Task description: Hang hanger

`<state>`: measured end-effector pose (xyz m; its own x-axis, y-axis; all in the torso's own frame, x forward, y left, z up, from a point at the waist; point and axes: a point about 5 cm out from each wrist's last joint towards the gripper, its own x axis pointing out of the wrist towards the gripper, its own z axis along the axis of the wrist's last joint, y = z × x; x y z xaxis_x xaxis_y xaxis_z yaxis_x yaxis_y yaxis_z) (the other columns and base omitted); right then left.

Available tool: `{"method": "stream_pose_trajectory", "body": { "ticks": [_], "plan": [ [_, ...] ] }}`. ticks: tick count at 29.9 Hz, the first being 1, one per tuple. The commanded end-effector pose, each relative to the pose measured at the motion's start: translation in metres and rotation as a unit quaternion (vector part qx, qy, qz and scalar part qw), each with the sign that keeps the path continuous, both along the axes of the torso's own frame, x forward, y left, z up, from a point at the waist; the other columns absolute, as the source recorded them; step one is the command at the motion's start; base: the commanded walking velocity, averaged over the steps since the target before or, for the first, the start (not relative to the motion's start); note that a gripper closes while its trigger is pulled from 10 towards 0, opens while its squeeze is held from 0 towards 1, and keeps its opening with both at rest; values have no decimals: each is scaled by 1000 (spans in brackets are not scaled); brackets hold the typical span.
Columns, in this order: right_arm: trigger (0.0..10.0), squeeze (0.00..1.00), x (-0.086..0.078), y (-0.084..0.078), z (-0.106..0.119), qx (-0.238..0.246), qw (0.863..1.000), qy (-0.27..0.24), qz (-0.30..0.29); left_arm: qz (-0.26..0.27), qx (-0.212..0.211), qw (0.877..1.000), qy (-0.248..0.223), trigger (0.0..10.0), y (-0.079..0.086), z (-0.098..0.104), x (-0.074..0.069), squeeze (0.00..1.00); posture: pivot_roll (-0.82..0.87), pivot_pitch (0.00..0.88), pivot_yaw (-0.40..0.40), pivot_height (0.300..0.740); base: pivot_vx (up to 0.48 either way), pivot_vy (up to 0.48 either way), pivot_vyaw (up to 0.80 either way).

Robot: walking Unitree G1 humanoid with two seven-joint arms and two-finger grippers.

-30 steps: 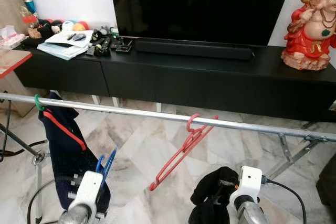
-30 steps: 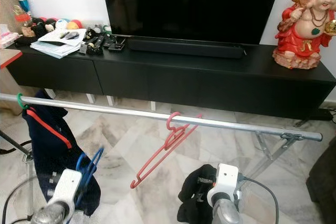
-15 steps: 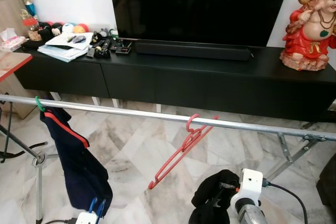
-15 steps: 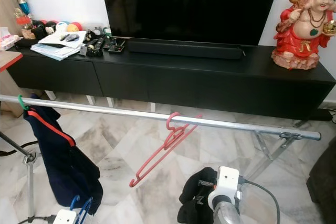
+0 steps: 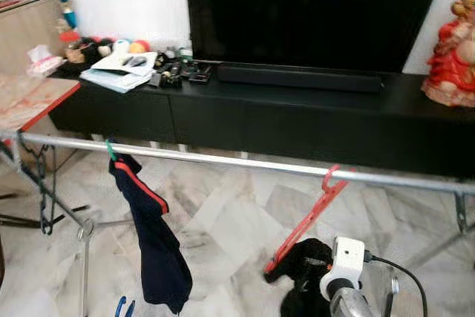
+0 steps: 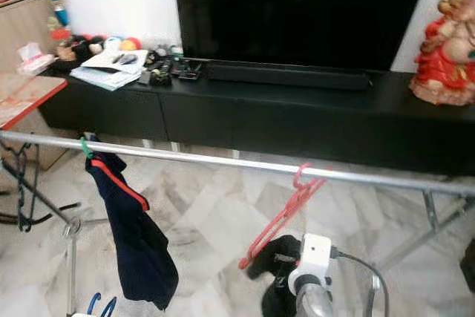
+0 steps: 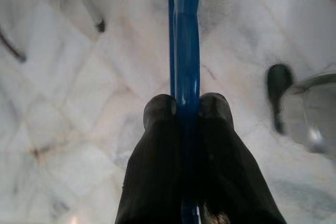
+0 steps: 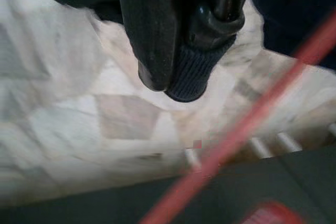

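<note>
Gripping a blue hanger (image 7: 186, 40) upright, the left gripper (image 7: 186, 109) sits low, with the rail (image 5: 223, 159) well above it.

Quick count: at least four hangers, one red hanger (image 5: 306, 219), one green-hooked hanger (image 5: 110, 151) and one dark hanger on the single metal rail (image 5: 223, 160), plus one blue hanger (image 7: 185, 51). One navy garment (image 5: 152, 243), one black TV (image 5: 312, 5), one soundbar (image 5: 297, 77), one red figurine (image 5: 451, 53).
</note>
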<state>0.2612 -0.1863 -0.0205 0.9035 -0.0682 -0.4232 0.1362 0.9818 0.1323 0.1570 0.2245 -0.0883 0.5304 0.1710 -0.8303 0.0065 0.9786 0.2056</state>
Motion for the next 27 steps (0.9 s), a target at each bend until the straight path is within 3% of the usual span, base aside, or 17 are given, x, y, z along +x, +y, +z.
{"method": "stream_pose_trajectory", "body": {
  "ticks": [1,27],
  "plan": [
    [10000,0,7,5,6,3,1000,-15,4,3,11,1000,7,10000,7,-1,-5,0,24,4,15,740,0,431,0],
    [10000,0,9,-3,8,-2,999,-15,-30,9,5,999,31,10000,11,-6,-21,0,28,14,7,740,0,19,-46]
  ]
}}
